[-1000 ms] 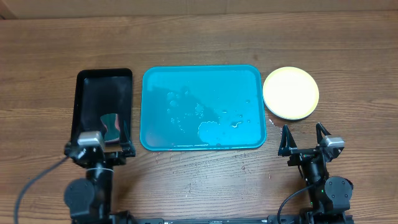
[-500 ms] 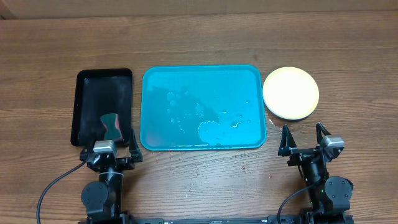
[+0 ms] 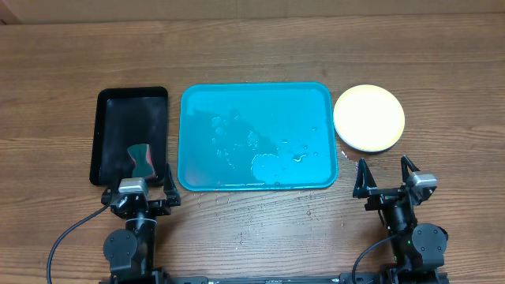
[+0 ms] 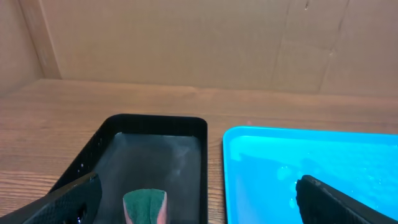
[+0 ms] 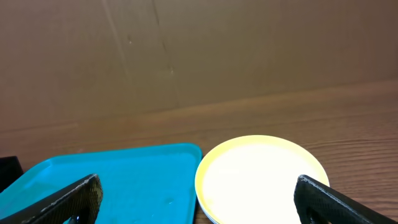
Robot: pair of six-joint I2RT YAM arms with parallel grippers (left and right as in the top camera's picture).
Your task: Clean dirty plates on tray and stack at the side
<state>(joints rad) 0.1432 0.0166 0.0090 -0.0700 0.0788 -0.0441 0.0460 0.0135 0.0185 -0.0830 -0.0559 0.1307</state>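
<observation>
One stack of plates sits on the desk just right of the tray, which is bare of plates but wet (only the pale yellow top plate shows from overhead, so I cannot count them). The job looks about done. The danger I judge likeliest is the right claw, near the stack's front edge, knocking it askew if it reaches forward low. That claw is spread wide and holds nothing. The left claw is likewise spread and empty, at the near end of the black tray by the sponge.

From the left wrist, the sponge lies ahead between the parted fingers, with no contact that I can see. Water on the tray could spill if it were tipped.

From the right wrist, the plates lie ahead between the wide fingers, apart from both.
</observation>
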